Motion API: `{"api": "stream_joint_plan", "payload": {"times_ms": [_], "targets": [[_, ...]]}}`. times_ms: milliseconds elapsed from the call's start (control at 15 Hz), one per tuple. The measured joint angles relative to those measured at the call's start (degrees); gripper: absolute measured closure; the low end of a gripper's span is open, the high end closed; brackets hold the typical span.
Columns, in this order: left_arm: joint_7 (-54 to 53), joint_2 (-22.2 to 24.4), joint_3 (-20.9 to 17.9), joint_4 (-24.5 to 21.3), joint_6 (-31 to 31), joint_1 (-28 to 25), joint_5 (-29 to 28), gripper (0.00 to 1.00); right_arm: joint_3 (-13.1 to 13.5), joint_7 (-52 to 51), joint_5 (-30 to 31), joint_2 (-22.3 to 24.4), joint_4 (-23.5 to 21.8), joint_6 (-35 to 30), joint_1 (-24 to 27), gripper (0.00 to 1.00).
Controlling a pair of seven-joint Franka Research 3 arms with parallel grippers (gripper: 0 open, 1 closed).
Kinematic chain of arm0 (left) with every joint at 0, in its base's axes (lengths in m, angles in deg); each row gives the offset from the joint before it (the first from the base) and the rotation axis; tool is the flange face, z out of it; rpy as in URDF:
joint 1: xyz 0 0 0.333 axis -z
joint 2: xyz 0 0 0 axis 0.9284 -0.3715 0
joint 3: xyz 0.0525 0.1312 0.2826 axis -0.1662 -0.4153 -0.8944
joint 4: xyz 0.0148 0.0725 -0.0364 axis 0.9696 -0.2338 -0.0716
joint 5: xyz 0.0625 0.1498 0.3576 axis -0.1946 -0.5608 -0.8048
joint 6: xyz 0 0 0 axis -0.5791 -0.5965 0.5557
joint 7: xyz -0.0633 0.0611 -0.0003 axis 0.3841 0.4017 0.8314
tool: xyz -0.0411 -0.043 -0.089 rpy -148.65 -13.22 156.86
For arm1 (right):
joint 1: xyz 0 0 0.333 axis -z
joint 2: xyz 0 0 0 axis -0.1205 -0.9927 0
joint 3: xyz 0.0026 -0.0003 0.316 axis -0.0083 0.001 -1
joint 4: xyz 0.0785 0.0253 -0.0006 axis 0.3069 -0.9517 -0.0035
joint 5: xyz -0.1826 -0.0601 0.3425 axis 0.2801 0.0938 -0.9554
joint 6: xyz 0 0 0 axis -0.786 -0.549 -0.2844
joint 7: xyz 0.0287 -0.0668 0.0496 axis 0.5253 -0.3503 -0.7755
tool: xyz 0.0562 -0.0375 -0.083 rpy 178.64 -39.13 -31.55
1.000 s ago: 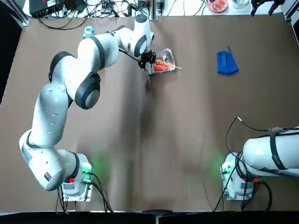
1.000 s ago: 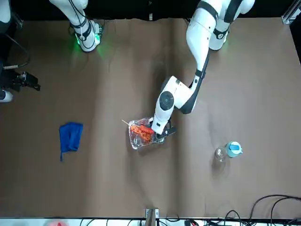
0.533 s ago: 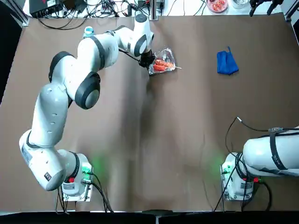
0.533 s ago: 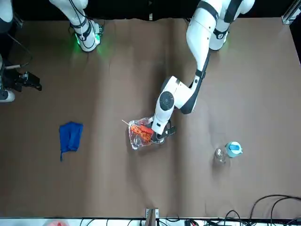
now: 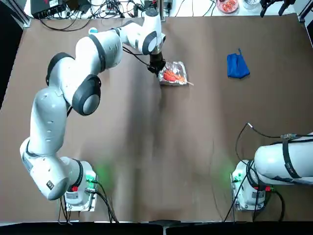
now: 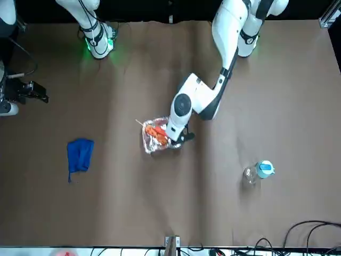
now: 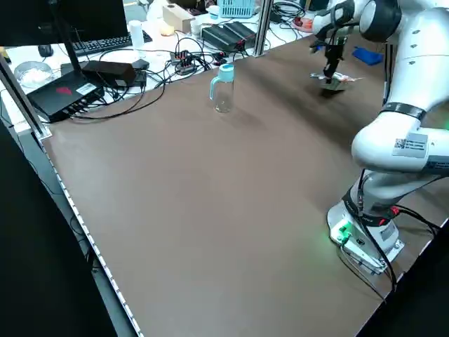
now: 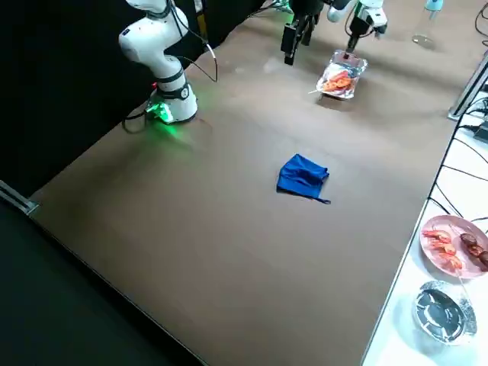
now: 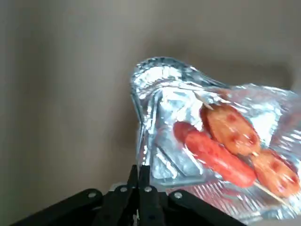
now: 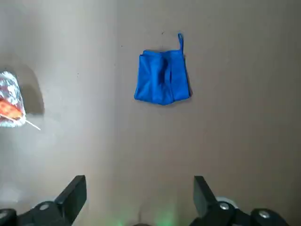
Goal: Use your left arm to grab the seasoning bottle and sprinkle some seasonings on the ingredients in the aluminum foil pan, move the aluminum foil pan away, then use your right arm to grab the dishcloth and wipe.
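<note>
Apparently the job is sitting around its middle: the seasoning bottle (image 7: 224, 91) is standing upright on the table, away from both claws, so the sprinkling is probably finished, though no seasoning is plainly showing on the ingredients (image 9: 216, 157). Moving the aluminum foil pan (image 9: 141, 113) seems to be the step in hand; grabbing the dishcloth (image 10: 162, 77) and wiping are remaining. At the far half of the table, the left gripper (image 9: 139, 167) is pinching the pan's edge between its nearly meeting fingers, and the pan is hanging just above the surface, its shadow falling apart from it. The pan's long axis is running roughly across the table, left to right, with the gripped end toward the robot's left and the other end pointing right, toward the cloth's side. The wooden skewer (image 5: 190, 83) is poking out that way too, angling slightly back toward the bases. Over at the right side, the right gripper (image 10: 140, 179) is waiting with its fingers spread wide, holding nothing, while the cloth is lying bunched on the table, well apart from the pan, its loop pointing away from the robot.
</note>
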Motion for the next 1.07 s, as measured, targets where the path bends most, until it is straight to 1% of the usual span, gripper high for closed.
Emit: {"api": "stream_joint_plan", "payload": {"times_ms": [200,333,467,667,733,867,1067], "targets": [[0.1,2.1,5.8,-0.5,2.4,-1.9,0.0,0.99,0.0,0.0,0.0,0.0,0.0,0.0,-0.1,0.0],[0.1,3.5,9.0,-2.8,3.3,-2.6,0.0,0.99,0.0,0.0,0.0,0.0,0.0,0.0,-0.2,0.0],[0.1,6.2,11.8,-7.6,3.4,-3.2,0.0,0.99,0.0,0.0,0.0,0.0,0.0,0.1,-0.2,0.0],[0.1,11.8,16.4,-16.8,3.5,-6.1,0.0,0.99,0.0,0.0,0.0,0.0,0.0,0.1,-0.2,0.0],[0.0,13.1,17.4,-19.2,3.5,-7.2,0.0,0.99,0.0,0.0,0.0,0.0,0.0,0.1,-0.2,0.0],[-0.2,14.4,18.3,-22.2,3.5,-8.5,0.0,0.99,0.0,0.0,0.0,0.0,0.0,0.1,-0.2,0.0],[-0.4,14.1,18.3,-24.8,3.3,-8.9,0.0,0.97,0.0,0.0,-0.1,0.0,0.0,0.1,-0.4,0.0]]}}
